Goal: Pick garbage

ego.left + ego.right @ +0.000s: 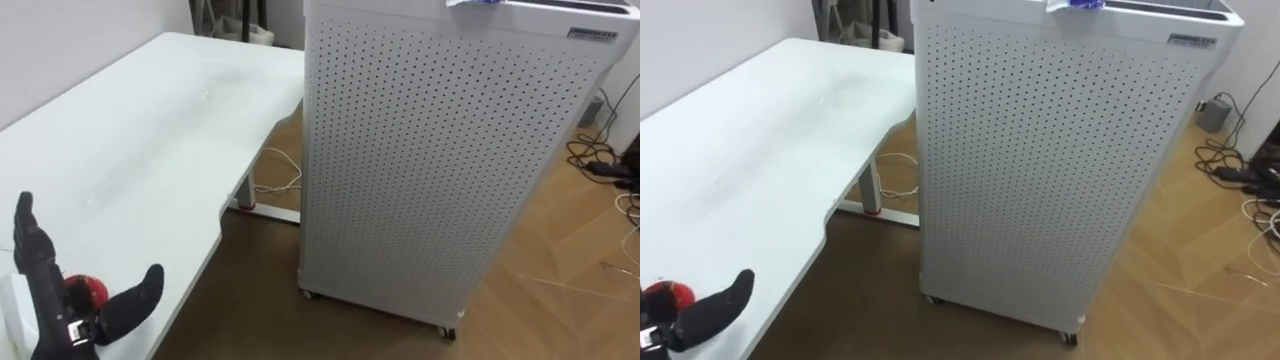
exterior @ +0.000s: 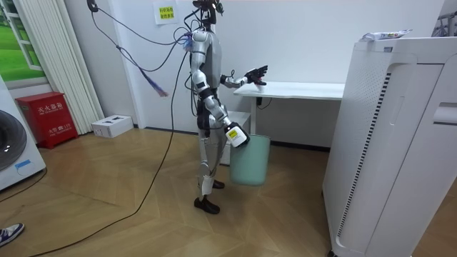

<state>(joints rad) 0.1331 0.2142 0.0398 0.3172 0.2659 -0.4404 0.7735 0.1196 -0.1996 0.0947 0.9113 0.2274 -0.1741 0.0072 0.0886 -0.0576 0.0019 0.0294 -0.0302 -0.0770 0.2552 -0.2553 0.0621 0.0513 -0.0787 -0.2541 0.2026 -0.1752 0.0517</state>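
Observation:
My left hand (image 1: 48,292) is raised over the near corner of the white desk (image 1: 150,150), fingers straight and thumb spread, open. A small red thing (image 1: 88,291) shows between the thumb and the palm; whether it lies on the desk or touches the hand I cannot tell. A crumpled white and blue wrapper (image 1: 480,3) lies on top of the tall white perforated unit (image 1: 440,150). In the room view I stand at the desk's end, left hand (image 2: 254,73) held out over it. My right hand (image 2: 236,135) hangs at the rim of a pale green bin (image 2: 251,160).
The tall white unit (image 2: 385,143) stands on small wheels on the wood floor, right of the desk with a narrow gap between. Cables (image 1: 600,160) lie on the floor at the far right. A red box (image 2: 46,118) and a white box (image 2: 111,126) sit by the curtain.

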